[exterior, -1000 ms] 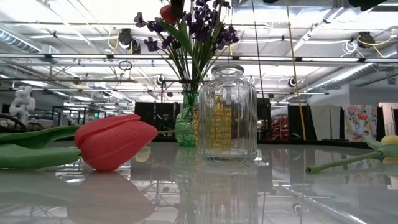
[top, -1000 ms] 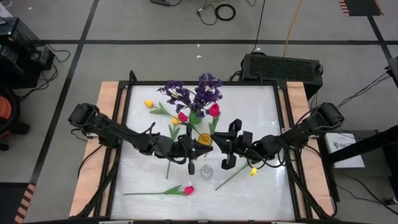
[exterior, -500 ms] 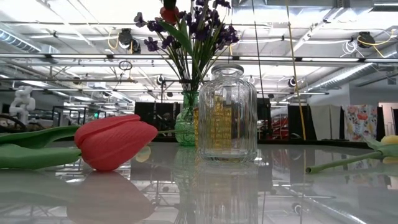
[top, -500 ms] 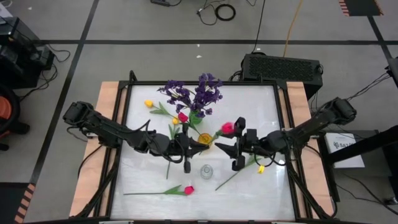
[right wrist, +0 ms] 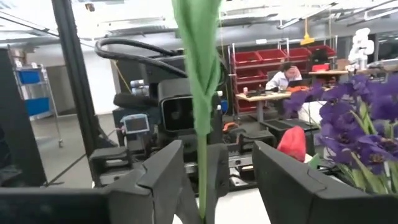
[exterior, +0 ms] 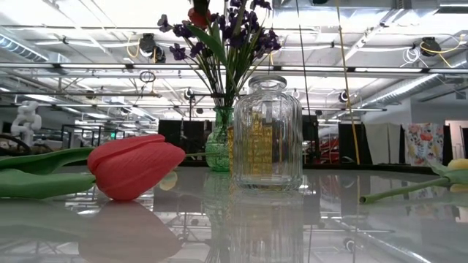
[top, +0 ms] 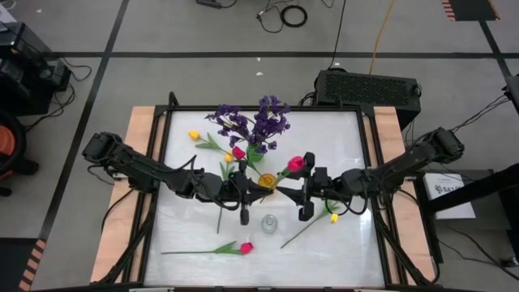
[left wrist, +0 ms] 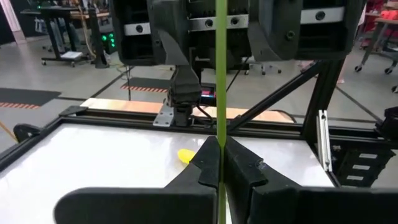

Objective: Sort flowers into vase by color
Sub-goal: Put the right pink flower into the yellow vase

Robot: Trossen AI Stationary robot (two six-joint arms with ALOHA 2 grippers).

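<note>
A pink-red tulip (top: 296, 164) stands tilted over the table's middle, its green stem (left wrist: 220, 74) held in my shut left gripper (top: 261, 188). Its lower end is hidden beside a small amber vase (top: 266, 180). My right gripper (top: 285, 191) faces the left one, open, with the stem and leaf (right wrist: 200, 93) standing between its fingers, apparently untouched. A green vase (top: 255, 152) behind holds purple sprigs (top: 259, 122); another pink-red tulip (top: 238, 152) stands in the amber vase. A clear ribbed vase (exterior: 267, 135) stands nearer the front. Neither gripper shows in the low view. My left gripper pinches the tulip's stem (left wrist: 220, 134) between its two fingertips (left wrist: 208, 163). The fingers come level from the table's left and lie across the stem. The stem rises nearly upright out of the hold, and the flower head leans toward the right arm.
Loose flowers lie on the white tabletop: a yellow tulip (top: 195, 135) at the far left, a pink-red tulip (top: 246, 247) at the front, a yellow tulip (top: 332, 217) under the right arm. Wooden strips (top: 142, 162) edge the table's left and right sides.
My right gripper has opened and let go of the tulip's stem. The tulip's head has tipped from near the purple sprigs toward the right and near side. My left gripper has kept its hold.
</note>
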